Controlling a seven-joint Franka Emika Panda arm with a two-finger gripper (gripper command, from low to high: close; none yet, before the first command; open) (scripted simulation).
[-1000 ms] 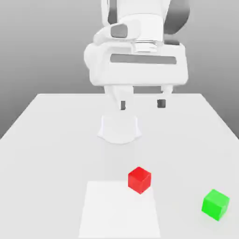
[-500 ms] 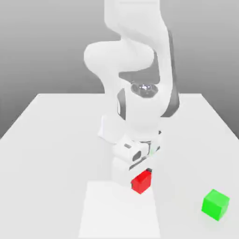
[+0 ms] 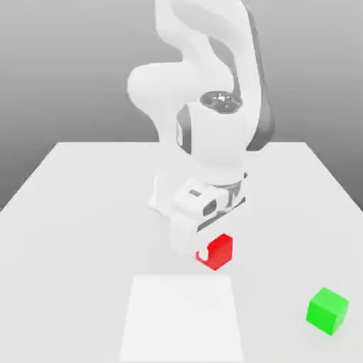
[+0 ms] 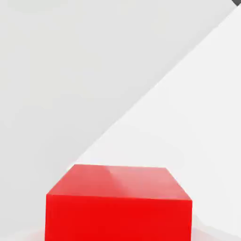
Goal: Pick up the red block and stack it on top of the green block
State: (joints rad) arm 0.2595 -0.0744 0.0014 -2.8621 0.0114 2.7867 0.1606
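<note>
The red block [image 3: 220, 250] hangs a little above the white table [image 3: 71, 213], near the middle of the exterior view. My gripper [image 3: 210, 252] reaches down onto it from behind and is shut on it, with the white hand covering part of the cube's left side. In the hand view the red block [image 4: 117, 202] sits close up, its top face and one side showing over pale table. The green block [image 3: 327, 310] rests on the table toward the exterior view's right, near the front edge, well apart from the gripper.
A paler square patch [image 3: 181, 315] marks the table just in front of and below the held cube. The arm's round base [image 3: 164, 198] stands behind the gripper. Open tabletop lies between the cube and the green block.
The arm came down from high above the table, the jaws shut on the red block, and the block has since risen slightly off the table.
</note>
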